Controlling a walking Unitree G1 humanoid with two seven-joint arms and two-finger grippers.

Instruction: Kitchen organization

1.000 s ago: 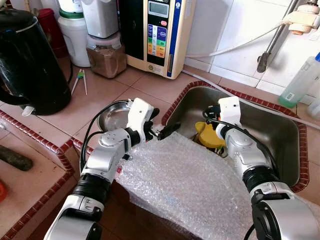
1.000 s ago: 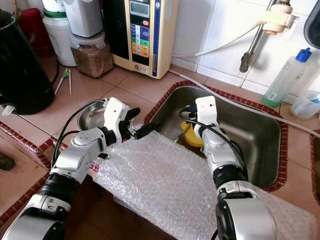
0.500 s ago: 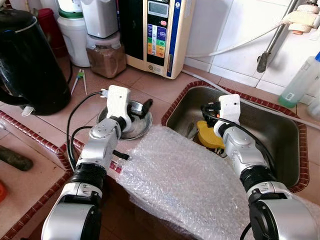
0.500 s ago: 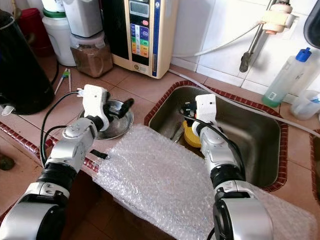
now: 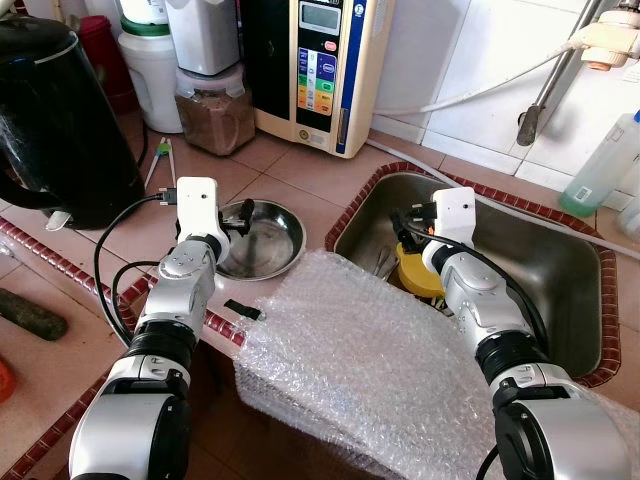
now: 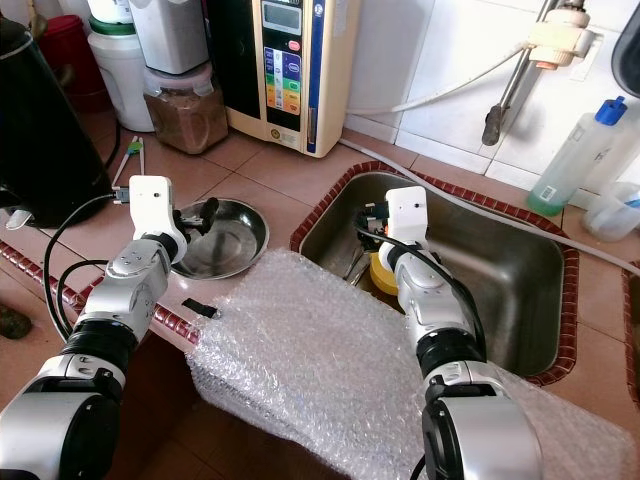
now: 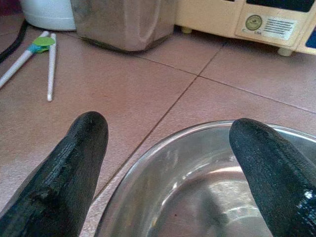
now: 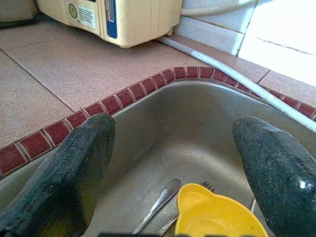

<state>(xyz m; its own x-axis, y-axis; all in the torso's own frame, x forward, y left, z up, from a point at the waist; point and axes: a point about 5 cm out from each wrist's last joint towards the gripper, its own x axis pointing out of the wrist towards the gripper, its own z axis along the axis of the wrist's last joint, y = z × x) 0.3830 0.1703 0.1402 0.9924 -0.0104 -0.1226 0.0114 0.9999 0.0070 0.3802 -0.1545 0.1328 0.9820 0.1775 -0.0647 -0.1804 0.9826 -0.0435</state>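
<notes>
A shallow steel bowl [image 5: 268, 238] sits on the tiled counter left of the sink [image 5: 560, 265]. My left gripper [image 5: 236, 214] is open at the bowl's left rim; in the left wrist view its fingertips [image 7: 91, 128] straddle the left rim of the bowl [image 7: 197, 182] without touching it. My right gripper [image 5: 404, 224] hangs open over the sink's left end, above a yellow plastic piece [image 5: 415, 275]. The right wrist view shows that yellow piece [image 8: 212, 212] beside a spoon [image 8: 158, 202] on the sink bottom. A sheet of bubble wrap [image 5: 380, 370] lies over the counter's front edge.
A black kettle [image 5: 60, 120] stands at the far left. A cream water unit [image 5: 315, 70] and a jar of brown powder [image 5: 212, 110] line the back wall. Green-topped white chopsticks [image 5: 160, 160] lie near the kettle. A clear bottle [image 5: 600, 160] stands right of the sink.
My left arm has swung left, from the bubble wrap's corner by the sink edge to the steel bowl, which is now uncovered. The right gripper has shifted slightly left.
</notes>
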